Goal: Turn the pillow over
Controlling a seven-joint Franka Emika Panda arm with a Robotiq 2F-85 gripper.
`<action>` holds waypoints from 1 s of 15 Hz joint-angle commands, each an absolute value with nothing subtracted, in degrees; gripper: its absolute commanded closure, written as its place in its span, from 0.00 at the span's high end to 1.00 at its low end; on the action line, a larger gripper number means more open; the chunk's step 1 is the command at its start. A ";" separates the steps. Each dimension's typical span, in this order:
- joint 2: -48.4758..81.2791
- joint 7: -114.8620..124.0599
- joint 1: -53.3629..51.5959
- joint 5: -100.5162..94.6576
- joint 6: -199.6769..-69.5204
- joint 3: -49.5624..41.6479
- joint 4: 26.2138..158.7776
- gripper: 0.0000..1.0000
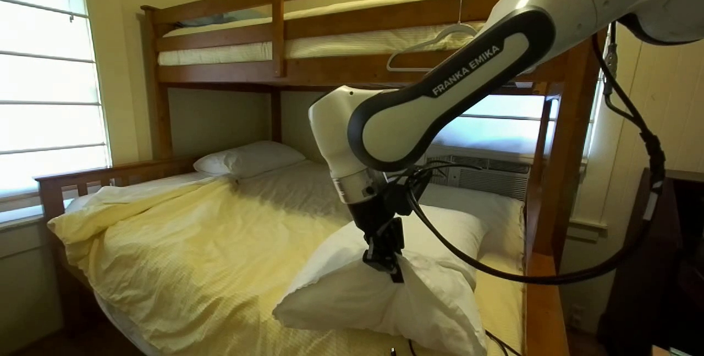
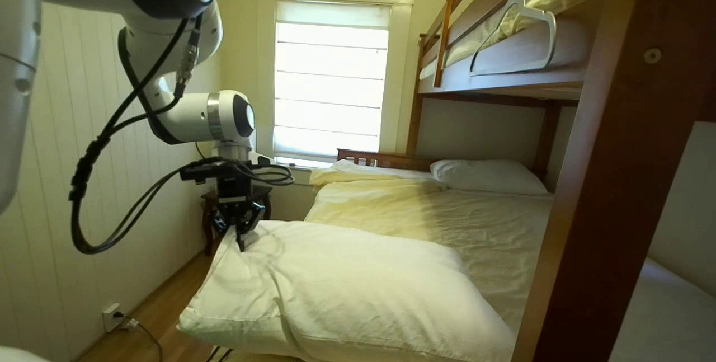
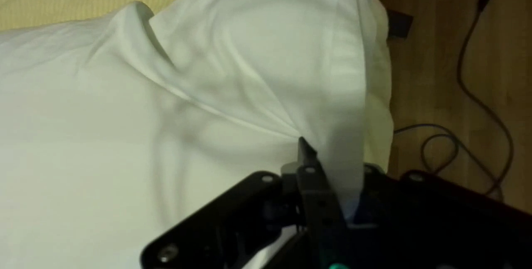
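The large white pillow (image 1: 341, 295) lies across the near end of the bed, and it also shows in an exterior view (image 2: 363, 295). In the wrist view the pillow (image 3: 104, 144) fills much of the picture. My gripper (image 1: 395, 272) points down at the pillow's open-hem end, as another exterior view also shows (image 2: 241, 240). In the wrist view the gripper (image 3: 328, 163) has the pillowcase hem pinched between its fingers. Creases run out from the fingertip. One fingertip is hidden behind the cloth. The held edge is pulled up into a peak; the underside is hidden.
A pale yellow bedspread (image 1: 192, 246) covers the bed. A smaller white pillow (image 1: 247, 159) lies at the back. A wooden bunk post (image 2: 593, 183) and the upper bunk rail (image 1: 352, 72) with a hanger (image 1: 407, 64) stand near the arm. Cables (image 3: 469, 82) lie on the floor.
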State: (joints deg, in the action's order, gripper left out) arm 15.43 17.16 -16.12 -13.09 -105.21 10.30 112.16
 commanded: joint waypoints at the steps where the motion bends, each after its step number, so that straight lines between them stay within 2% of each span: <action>1: 14.07 16.85 -16.76 -10.89 -103.54 11.50 113.09 0.36; 3: 14.27 16.13 -16.93 -13.94 -105.11 11.23 113.04 0.44; 11: 1.92 9.19 -17.55 -14.43 -104.95 14.18 104.91 0.98; 15: -4.99 3.46 -16.20 -13.58 -98.61 13.76 98.48 1.00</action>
State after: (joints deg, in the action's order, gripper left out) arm -0.47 9.02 -17.76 -15.65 -102.98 13.86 102.02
